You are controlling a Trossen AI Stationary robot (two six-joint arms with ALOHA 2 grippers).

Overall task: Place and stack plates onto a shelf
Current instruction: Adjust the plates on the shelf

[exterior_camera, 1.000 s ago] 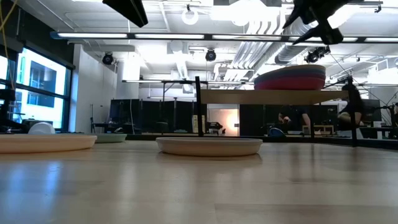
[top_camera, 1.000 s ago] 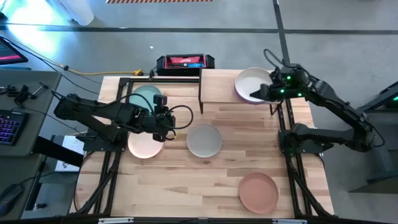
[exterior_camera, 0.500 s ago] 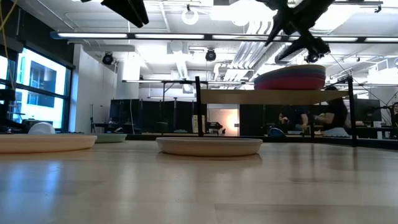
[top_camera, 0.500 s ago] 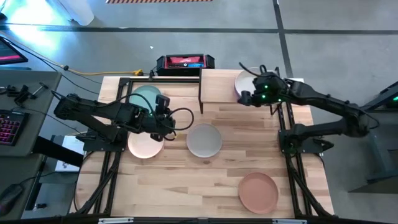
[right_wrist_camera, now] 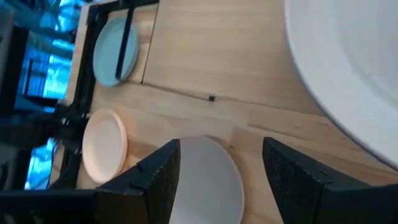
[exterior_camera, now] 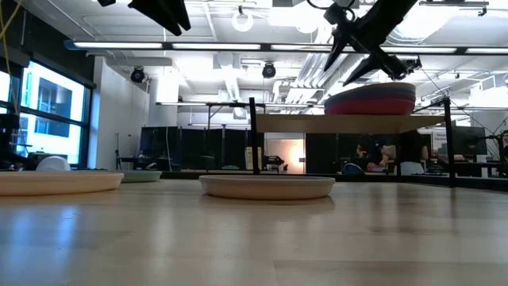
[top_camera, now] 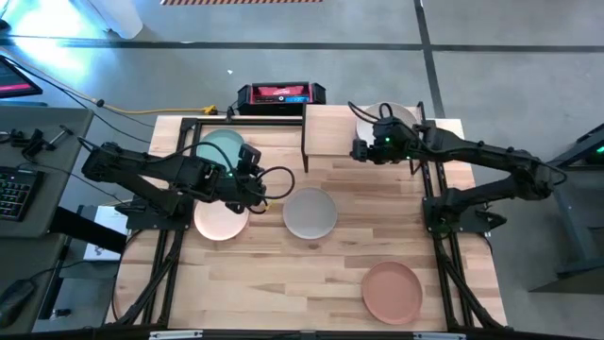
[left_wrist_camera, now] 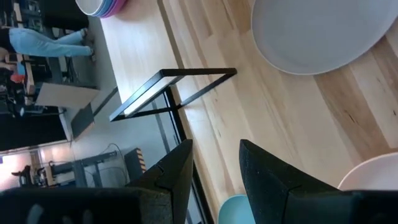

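From where I stand, the shelf (top_camera: pixel 332 129) sits at the twelve o'clock edge of the desk (top_camera: pixel 330 255), and a stack of plates (exterior_camera: pixel 370 101) already rests on its three o'clock end, cream-white on top with magenta and purple rims showing beneath. Four plates lie loose on the desk: the grey plate (top_camera: pixel 310 212) near the centre, the peach-pink plate (top_camera: pixel 220 219) towards nine o'clock, the teal plate (top_camera: pixel 222 146) at about ten o'clock, and the terracotta plate (top_camera: pixel 393 292) near five o'clock. The right gripper (top_camera: pixel 363 149) hangs over the shelf's front edge, just beside the stack, its jaws released and carrying nothing; the grey plate shows between its fingers in the wrist view. The left gripper (top_camera: pixel 247 189) hovers between the peach-pink and grey plates, jaws likewise apart and empty. I judge the step in hand is fetching the next plate, most likely the grey one. Done well, the jaws should come down over the rim nearest the arm, pinch the lip firmly, and lift level, so the plate clears the shelf's edge and settles centred on the stack rather than nudging it.
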